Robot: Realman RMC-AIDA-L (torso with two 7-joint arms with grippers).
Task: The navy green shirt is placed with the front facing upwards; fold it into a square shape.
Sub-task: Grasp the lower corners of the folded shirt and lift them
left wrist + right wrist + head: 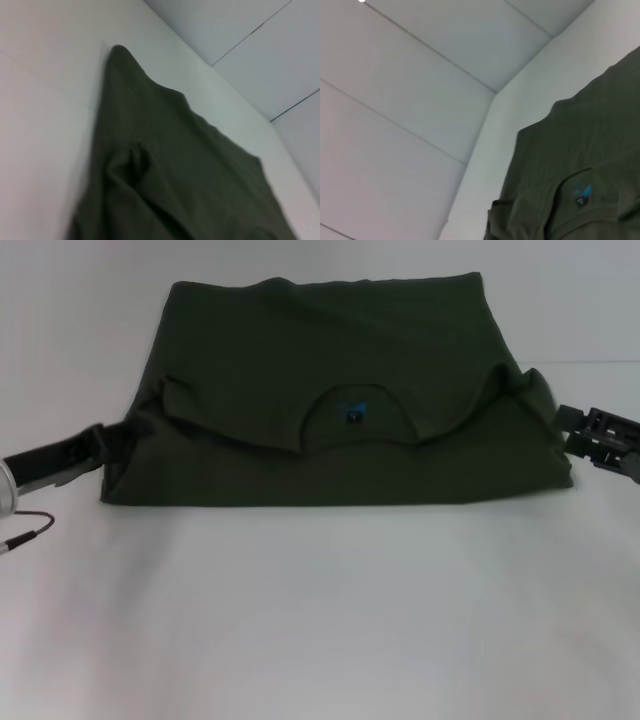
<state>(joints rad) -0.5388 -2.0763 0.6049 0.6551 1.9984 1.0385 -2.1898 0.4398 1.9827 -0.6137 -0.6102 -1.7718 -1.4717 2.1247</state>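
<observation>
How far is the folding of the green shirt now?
One fold looks done: the navy green shirt is doubled, collar and blue label mid-cloth. The left gripper and right gripper sit at its side edges. Folding the sides into a square remains.

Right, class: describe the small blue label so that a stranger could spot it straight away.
Start at the white table and find the dark green shirt folded across it. In the curved neck opening near the shirt's middle sits the label, the only bright blue spot on the plain green cloth.

A white table (pixel 320 620) carries the navy green shirt (pixel 330 360), folded, lying flat.
</observation>
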